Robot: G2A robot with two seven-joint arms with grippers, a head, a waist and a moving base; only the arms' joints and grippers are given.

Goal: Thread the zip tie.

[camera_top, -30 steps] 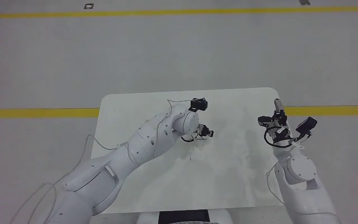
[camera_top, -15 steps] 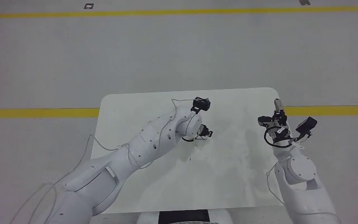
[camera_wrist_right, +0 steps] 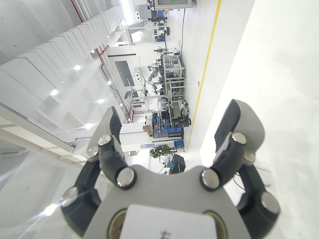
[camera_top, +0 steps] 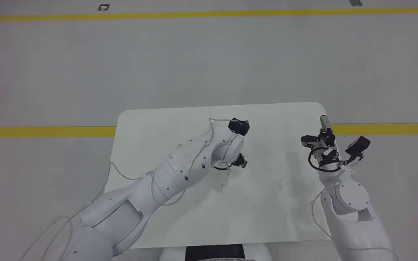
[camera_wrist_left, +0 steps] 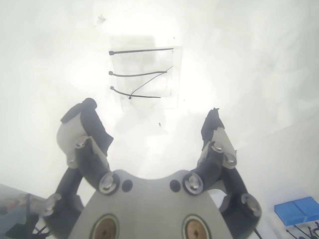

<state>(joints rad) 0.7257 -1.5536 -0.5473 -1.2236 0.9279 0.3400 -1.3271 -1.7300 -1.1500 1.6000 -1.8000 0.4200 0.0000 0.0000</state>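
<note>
While the right gripper [camera_top: 317, 132] has stayed where it was, by the table's edge at the right side of the frame, the left gripper [camera_top: 240, 160] has moved. It has slid a little down and to the right and now sits near the middle of the frame, over the white table [camera_top: 281, 202]. The long white arm behind it has stretched out more from the lower left.

Now for the counting. Four black zip ties [camera_wrist_left: 140, 50] show near the middle of the left wrist view. They lie on one clear sheet [camera_wrist_left: 175, 75] on the table, just ahead of the left gripper [camera_wrist_left: 150, 108]. Three lie side by side, apart from each other. The fourth lies slanted across two of them and touches both. None of them is looped or pushed through its own head.

Both grippers have two fingers each. The left one's fingers are spread wide with nothing between them. The right gripper [camera_wrist_right: 172, 106] is spread wide too, holds nothing, and points away from the table toward the room.

Two yellow lines [camera_top: 65, 131] run across the grey floor. Two blue blocks [camera_wrist_left: 294, 211] lie side by side, touching.
</note>
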